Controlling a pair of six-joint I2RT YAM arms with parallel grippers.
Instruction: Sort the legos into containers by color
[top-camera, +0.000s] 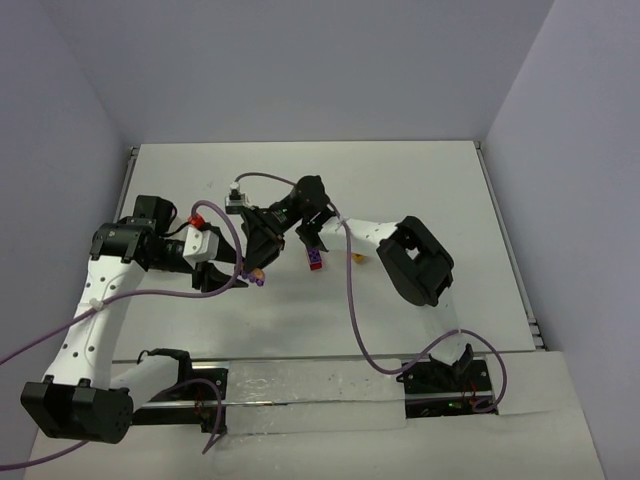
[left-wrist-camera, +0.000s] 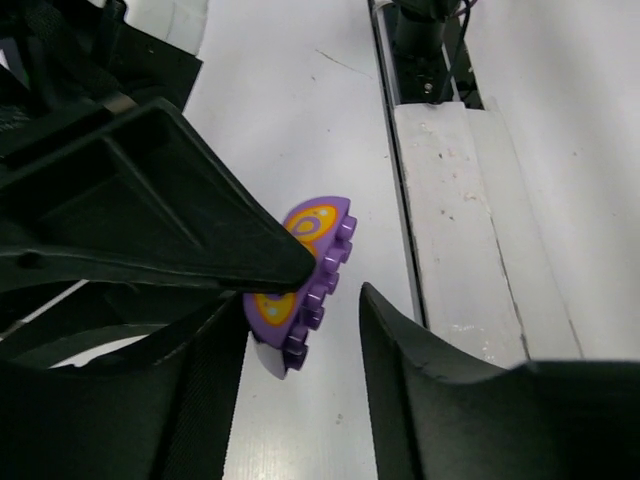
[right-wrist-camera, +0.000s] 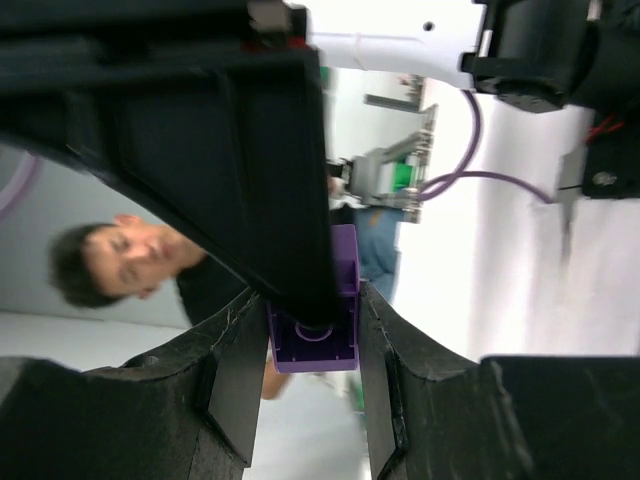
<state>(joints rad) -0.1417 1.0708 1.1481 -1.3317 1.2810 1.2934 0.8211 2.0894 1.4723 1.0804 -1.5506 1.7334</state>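
A purple half-round lego with an orange and yellow print (left-wrist-camera: 305, 285) is high above the white table between my left gripper's open fingers, close to the left finger and apart from the right one. It also shows in the top view (top-camera: 258, 277), at the tip of my left gripper (top-camera: 238, 274). My right gripper (right-wrist-camera: 312, 325) is shut on a purple brick (right-wrist-camera: 315, 350), hollow underside facing the camera. In the top view it holds that brick (top-camera: 316, 262) left of the table's middle. A small orange piece (top-camera: 360, 257) lies right of it. The white tub is out of view.
The two arms cross near the table's middle, with purple cables (top-camera: 352, 300) looping over it. Grey walls enclose the table on three sides. A black rail (left-wrist-camera: 455, 220) runs along the table's near edge. A person shows in the right wrist view's background (right-wrist-camera: 120, 265).
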